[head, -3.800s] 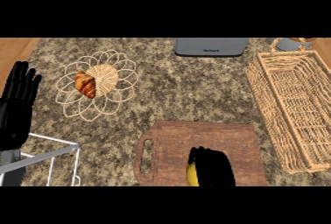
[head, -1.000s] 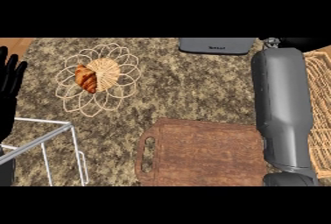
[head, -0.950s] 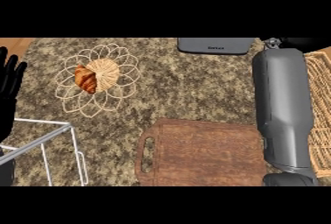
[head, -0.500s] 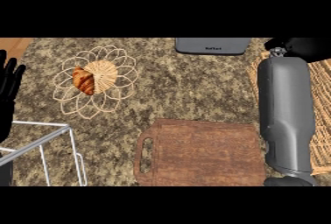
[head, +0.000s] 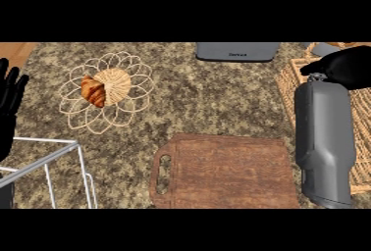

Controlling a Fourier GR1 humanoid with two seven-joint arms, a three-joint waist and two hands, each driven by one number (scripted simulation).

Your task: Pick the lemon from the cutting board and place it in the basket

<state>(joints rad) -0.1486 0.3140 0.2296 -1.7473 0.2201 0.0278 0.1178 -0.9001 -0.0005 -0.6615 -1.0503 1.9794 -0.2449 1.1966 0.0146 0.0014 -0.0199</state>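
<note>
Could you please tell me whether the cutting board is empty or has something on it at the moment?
Empty: the cutting board shows bare wood with no lemon on it. The right hand is over the basket.

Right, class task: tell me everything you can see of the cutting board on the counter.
The cutting board is a brown, wood-looking rectangle with rounded corners, lying flat on the speckled counter near the view's lower edge. A slot handle is cut through its left end. Its top is bare: no lemon lies on it. The grey right forearm runs along its right edge and may overlap that edge. A white wire rack stands apart to its left.
</note>
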